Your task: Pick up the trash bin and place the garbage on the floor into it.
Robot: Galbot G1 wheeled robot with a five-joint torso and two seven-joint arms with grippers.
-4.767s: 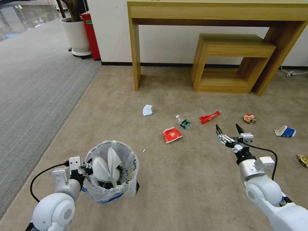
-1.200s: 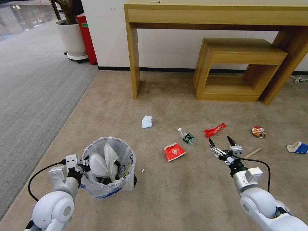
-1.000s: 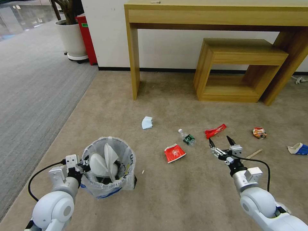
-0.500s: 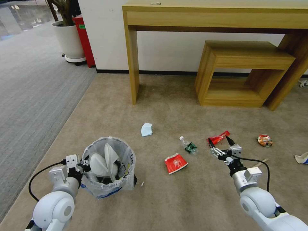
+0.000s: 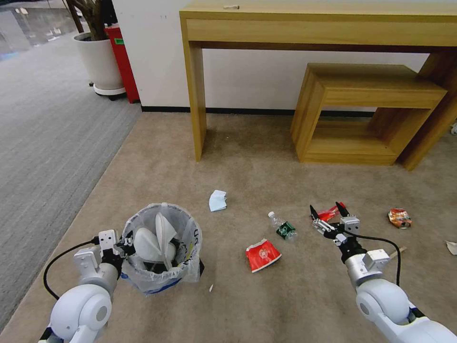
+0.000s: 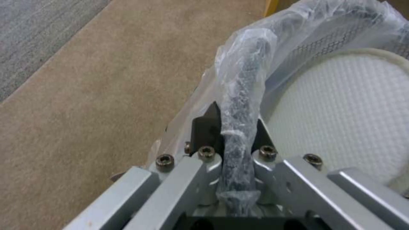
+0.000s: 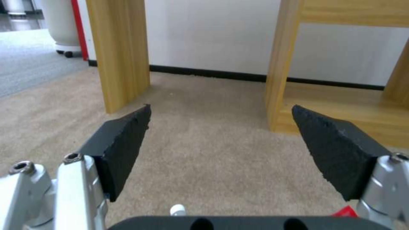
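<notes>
Head view. The left gripper (image 5: pixel 124 244) is clamped on the near-left rim of the trash bin (image 5: pixel 162 247), which holds a white slipper (image 5: pixel 151 242) upright. The right gripper (image 5: pixel 327 213), jaws spread wide, hangs over the beige floor (image 5: pixel 247 157) directly in front of a red wrapper (image 5: pixel 330 212), part of which it hides. Litter lies apart on open carpet: a pale blue mask (image 5: pixel 218 200), a mini bottle (image 5: pixel 282 226), a red packet (image 5: pixel 263 254), an orange packet (image 5: pixel 400 217), and a wooden stick (image 5: pixel 399 251) partly behind the right arm's cable. A white scrap (image 5: pixel 452 247) is cut off at the frame edge. Clear carpet lies between bin and litter; a wooden table (image 5: pixel 314 28) and low shelf (image 5: pixel 371 114) bound the far side, grey carpet (image 5: pixel 43 138) the robot's left.

Left wrist view. The fingers (image 6: pixel 207 127) pinch the bag-wrapped rim (image 6: pixel 243 95); the slipper's textured sole (image 6: pixel 341 118) lies inside.

Right wrist view. Two black pads (image 7: pixel 121 147) stand far apart over bare carpet; the bottle cap (image 7: pixel 177 210) and a red corner (image 7: pixel 346 211) peek out, mostly hidden by the gripper body.
</notes>
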